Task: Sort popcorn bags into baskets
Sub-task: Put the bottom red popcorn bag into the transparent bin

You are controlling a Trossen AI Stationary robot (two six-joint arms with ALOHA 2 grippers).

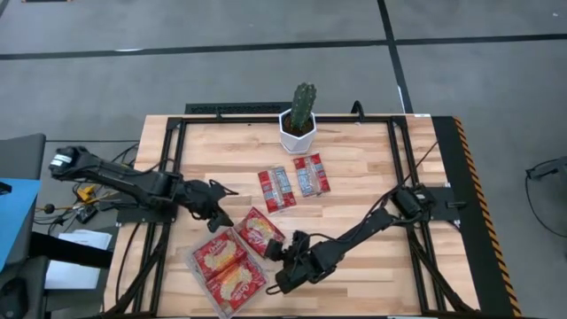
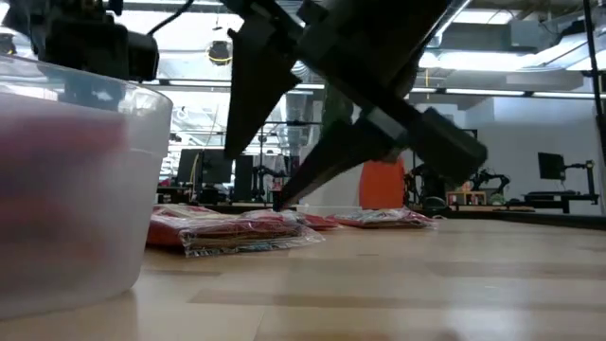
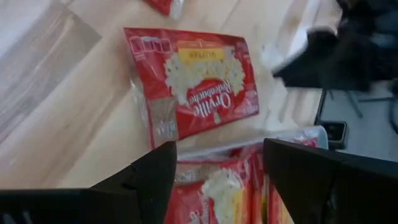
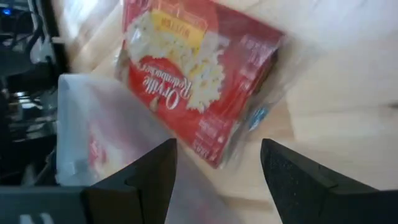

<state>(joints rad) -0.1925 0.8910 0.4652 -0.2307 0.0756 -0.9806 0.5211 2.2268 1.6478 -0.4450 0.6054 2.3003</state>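
Observation:
A large red popcorn bag with a yellow picture [image 1: 259, 232] lies flat on the table beside the clear tray [image 1: 202, 282]. The tray holds two more large bags [image 1: 226, 266]. Two slim packets with silver middles [image 1: 276, 188] [image 1: 311, 174] lie farther back. My left gripper [image 1: 221, 213] is open and hovers at the loose bag's left; in its wrist view the bag [image 3: 193, 87] lies ahead of the open gripper [image 3: 217, 152]. My right gripper [image 1: 279, 257] is open at the bag's near right side; its wrist view shows the bag [image 4: 199, 74] beyond the gripper [image 4: 217, 146].
A white hexagonal cactus pot [image 1: 299, 128] stands at the table's far edge. A black frame [image 1: 399, 159] runs round the wooden top. The tray's wall [image 2: 76, 189] fills the low view's left side. Bare wood lies to the right of the packets.

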